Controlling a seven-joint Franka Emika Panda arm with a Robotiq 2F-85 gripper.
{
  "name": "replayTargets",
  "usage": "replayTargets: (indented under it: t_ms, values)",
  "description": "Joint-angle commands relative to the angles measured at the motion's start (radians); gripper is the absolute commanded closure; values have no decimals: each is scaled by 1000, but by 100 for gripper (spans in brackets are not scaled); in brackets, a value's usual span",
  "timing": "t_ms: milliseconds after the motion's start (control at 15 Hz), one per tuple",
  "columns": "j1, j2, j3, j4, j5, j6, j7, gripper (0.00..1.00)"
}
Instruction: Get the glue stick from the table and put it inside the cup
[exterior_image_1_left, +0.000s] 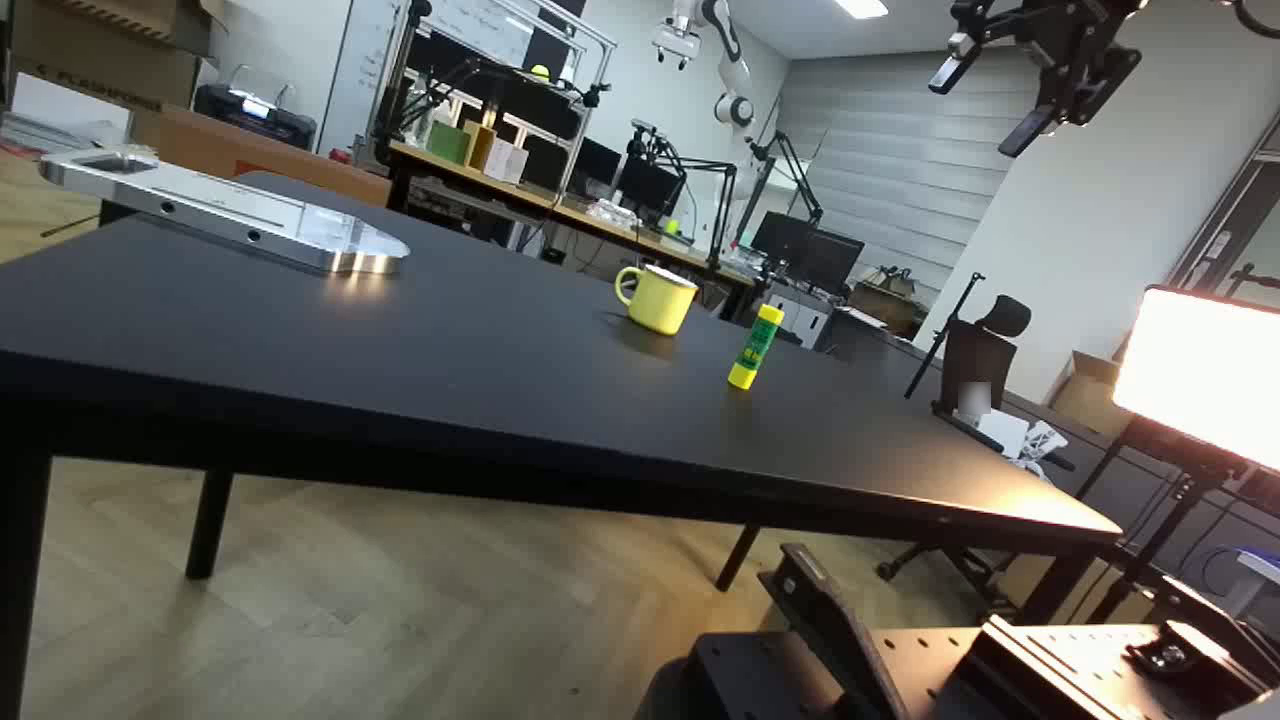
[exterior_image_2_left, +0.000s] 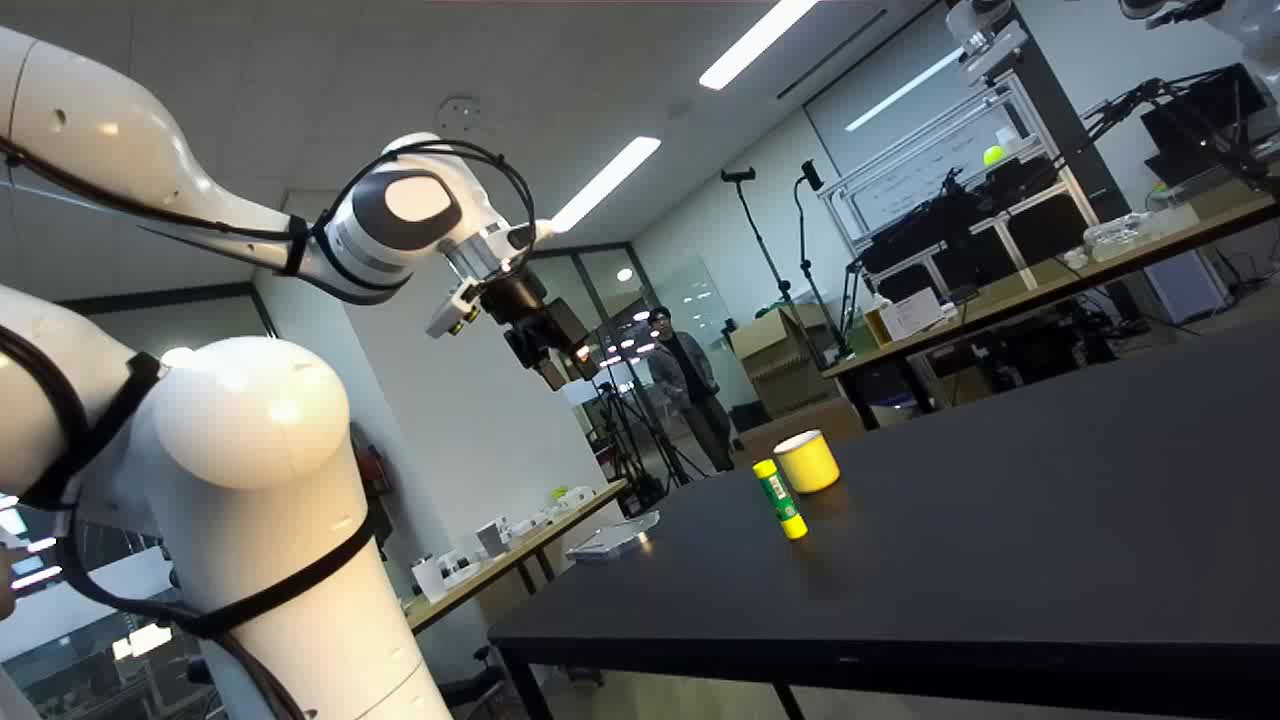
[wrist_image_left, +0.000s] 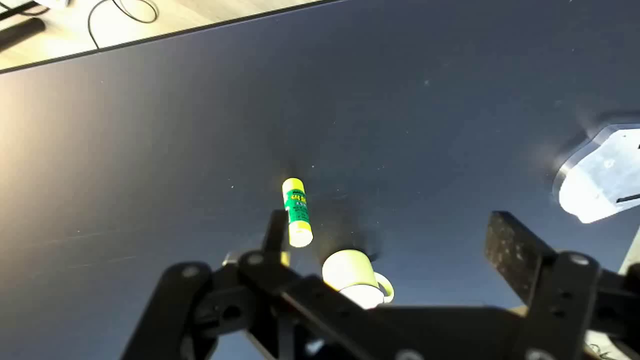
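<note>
The glue stick (exterior_image_1_left: 756, 347) is a slim cylinder with a green label and yellow ends. It stands upright on the black table (exterior_image_1_left: 450, 370), also in an exterior view (exterior_image_2_left: 780, 500) and the wrist view (wrist_image_left: 298, 207). The yellow cup (exterior_image_1_left: 662, 302) stands upright beside it, apart from it; it also shows in an exterior view (exterior_image_2_left: 808, 462) and the wrist view (wrist_image_left: 351, 270). The gripper's arm hides part of the cup in the wrist view. My gripper (exterior_image_1_left: 980, 112) is open and empty, high above the table; it also shows in an exterior view (exterior_image_2_left: 570, 366) and the wrist view (wrist_image_left: 389, 219).
A silver metal plate (exterior_image_1_left: 240, 212) lies on the table, on the cup's handle side. A bright lamp panel (exterior_image_1_left: 1200, 375) stands past one table end. A black perforated mount (exterior_image_1_left: 920, 670) sits below the table's near edge. A person (exterior_image_2_left: 688, 385) stands far behind.
</note>
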Motion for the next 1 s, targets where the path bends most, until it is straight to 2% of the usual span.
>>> replayTargets:
  t_ms: [0, 733, 933]
  values:
    - [2, 1, -3, 1, -3, -2, 2, 0]
    - [2, 1, -3, 1, -3, -2, 2, 0]
    - [-1, 129, -5, 33, -13, 91, -33, 0]
